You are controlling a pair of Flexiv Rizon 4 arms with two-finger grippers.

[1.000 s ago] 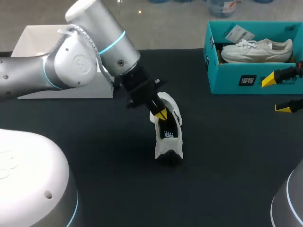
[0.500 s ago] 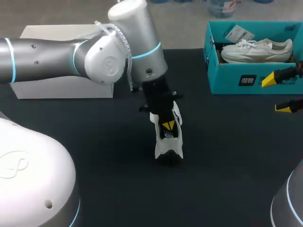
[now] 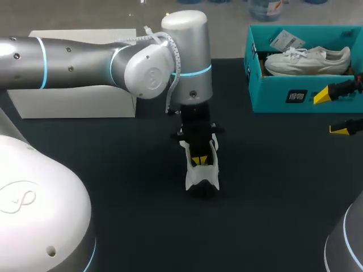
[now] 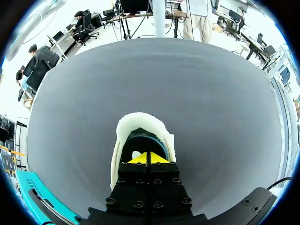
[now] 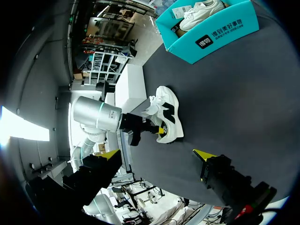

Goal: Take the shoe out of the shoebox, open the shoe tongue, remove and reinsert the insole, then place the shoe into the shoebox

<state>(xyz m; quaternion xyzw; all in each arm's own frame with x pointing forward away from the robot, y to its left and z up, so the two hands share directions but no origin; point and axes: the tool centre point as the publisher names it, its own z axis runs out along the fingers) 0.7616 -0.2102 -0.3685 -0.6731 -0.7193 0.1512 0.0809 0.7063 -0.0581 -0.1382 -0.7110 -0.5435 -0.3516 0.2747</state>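
Note:
A white shoe (image 3: 202,179) with black trim stands on the dark table near the middle, its heel toward the front edge. My left arm comes in from the left and points straight down over it. My left gripper (image 3: 198,161) is shut, its yellow tips pressed together and sunk into the shoe's opening (image 4: 140,123); whether anything is pinched between them is hidden. In the left wrist view the left gripper (image 4: 149,158) sits just inside the padded heel collar. My right gripper (image 3: 330,112) hangs open at the right edge, in front of the teal shoebox (image 3: 283,96), with nothing in it.
A second white shoe (image 3: 306,59) lies inside the shoebox with a paper tag. A white box (image 3: 68,105) stands at the back left, partly behind my left arm. In the right wrist view the shoe (image 5: 169,117) lies well ahead of the wide-open right gripper (image 5: 156,154).
My left arm has swung rightward over the shoe and turned its gripper from slanted to upright, sinking the tips deeper into the opening. The shoe and the right arm have stayed put.

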